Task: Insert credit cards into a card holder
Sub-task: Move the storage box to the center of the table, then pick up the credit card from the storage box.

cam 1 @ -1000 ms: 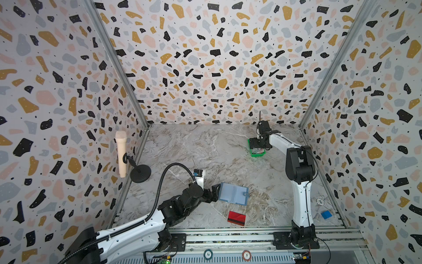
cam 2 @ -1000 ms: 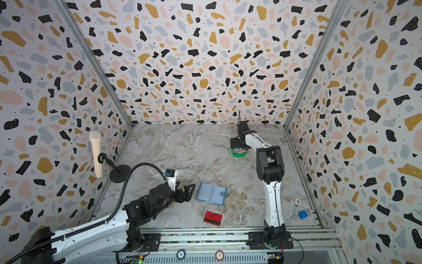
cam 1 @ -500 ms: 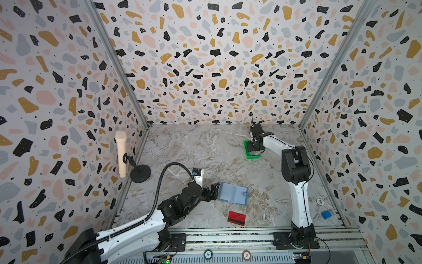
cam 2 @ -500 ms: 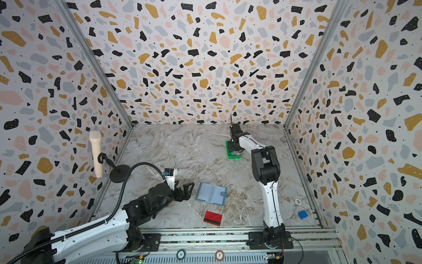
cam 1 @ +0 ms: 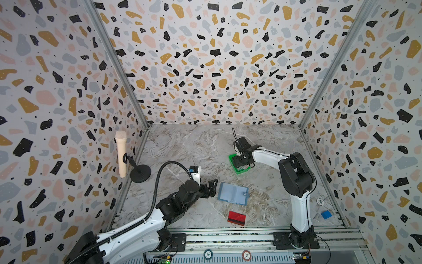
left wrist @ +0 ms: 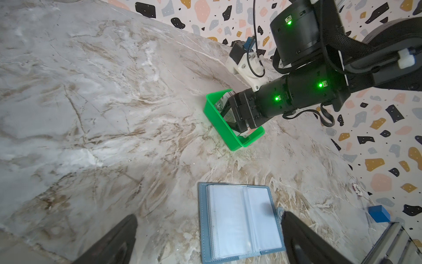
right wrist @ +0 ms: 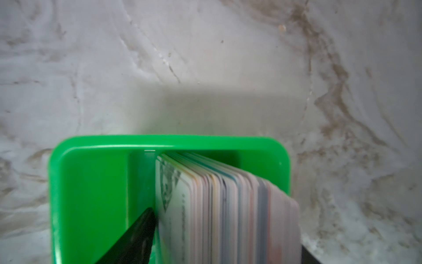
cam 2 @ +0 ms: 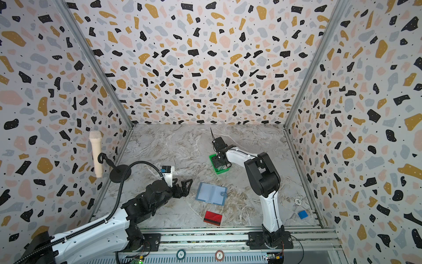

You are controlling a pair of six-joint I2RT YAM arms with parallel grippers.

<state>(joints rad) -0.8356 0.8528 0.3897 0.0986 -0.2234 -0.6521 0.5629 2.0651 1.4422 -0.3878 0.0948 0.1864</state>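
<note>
The dusty-blue card holder (cam 1: 233, 193) (cam 2: 211, 194) lies open on the marble floor, clear sleeves up (left wrist: 242, 219). My left gripper (cam 1: 211, 188) (left wrist: 209, 240) hovers open at its left edge. A red card with a dark stripe (cam 1: 236, 218) (cam 2: 212, 217) lies flat nearer the front rail. Several credit cards (right wrist: 228, 205) stand on edge in the green tray (cam 1: 233, 160) (right wrist: 169, 141). My right gripper (cam 1: 241, 163) (right wrist: 225, 240) reaches into the tray, its fingers against the two faces of the stack.
A microphone on a round stand (cam 1: 121, 155) stands by the left wall. A blue cube (cam 1: 326, 214) and a white chip (cam 1: 320, 201) lie at the front right. Patterned walls close three sides; a metal rail (cam 1: 228, 240) runs along the front.
My right gripper and the green tray have slid left and toward the front, and its jaws have narrowed onto the stack. The left arm has stayed put.
</note>
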